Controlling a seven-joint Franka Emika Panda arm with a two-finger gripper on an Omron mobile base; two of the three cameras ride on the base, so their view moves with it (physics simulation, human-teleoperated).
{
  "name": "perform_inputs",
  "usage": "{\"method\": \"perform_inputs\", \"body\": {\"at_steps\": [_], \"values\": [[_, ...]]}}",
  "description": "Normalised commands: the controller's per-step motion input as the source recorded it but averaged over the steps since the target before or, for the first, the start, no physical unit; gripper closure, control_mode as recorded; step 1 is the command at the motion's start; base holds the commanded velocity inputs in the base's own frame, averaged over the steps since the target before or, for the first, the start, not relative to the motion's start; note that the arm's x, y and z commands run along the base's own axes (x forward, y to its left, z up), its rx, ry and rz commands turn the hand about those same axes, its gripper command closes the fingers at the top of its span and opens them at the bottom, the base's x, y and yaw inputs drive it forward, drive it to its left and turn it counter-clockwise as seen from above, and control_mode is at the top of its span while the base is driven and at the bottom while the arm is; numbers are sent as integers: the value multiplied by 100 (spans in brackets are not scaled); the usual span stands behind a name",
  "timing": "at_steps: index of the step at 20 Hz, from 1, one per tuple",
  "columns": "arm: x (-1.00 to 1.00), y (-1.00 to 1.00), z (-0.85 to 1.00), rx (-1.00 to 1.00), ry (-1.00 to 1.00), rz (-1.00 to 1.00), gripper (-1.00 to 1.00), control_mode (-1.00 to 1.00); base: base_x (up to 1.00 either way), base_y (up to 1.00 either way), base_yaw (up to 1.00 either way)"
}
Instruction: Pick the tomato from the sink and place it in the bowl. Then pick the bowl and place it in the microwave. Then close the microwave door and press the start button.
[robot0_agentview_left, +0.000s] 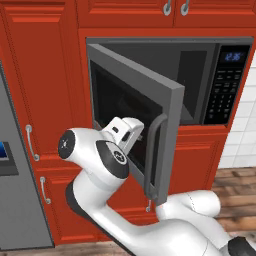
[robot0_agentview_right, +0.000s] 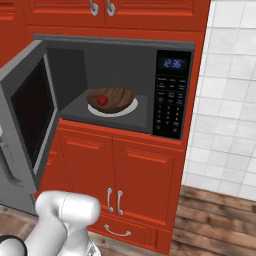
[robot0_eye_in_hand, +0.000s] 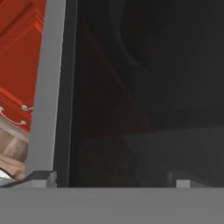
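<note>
Grey microwave door (robot0_agentview_left: 150, 107) — hiding spread jaws.

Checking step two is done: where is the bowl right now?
In the right base view, the bowl sits inside the open microwave on a white plate, holding the tomato.

White plate (robot0_agentview_right: 113, 112) on microwave (robot0_agentview_right: 75, 107) floor

From the left base view you look forward from behind the arm at the outside of the microwave door (robot0_agentview_left: 135, 115), mid-frame. The right base view faces the open microwave (robot0_agentview_right: 115, 85) in its upper half. Both share it. Your hand view sits close against the door's window.
</note>
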Motion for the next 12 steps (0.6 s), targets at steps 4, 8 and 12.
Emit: {"method": "perform_inputs", "body": {"at_steps": [4,8,12], "values": [[3,-28,0,6,-10,-5,-100,-100,0,0,0],[19,-31,0,7,-9,-6,-100,-100,0,0,0],[42,-37,0,7,-3,-7,-100,-100,0,0,0]]}}
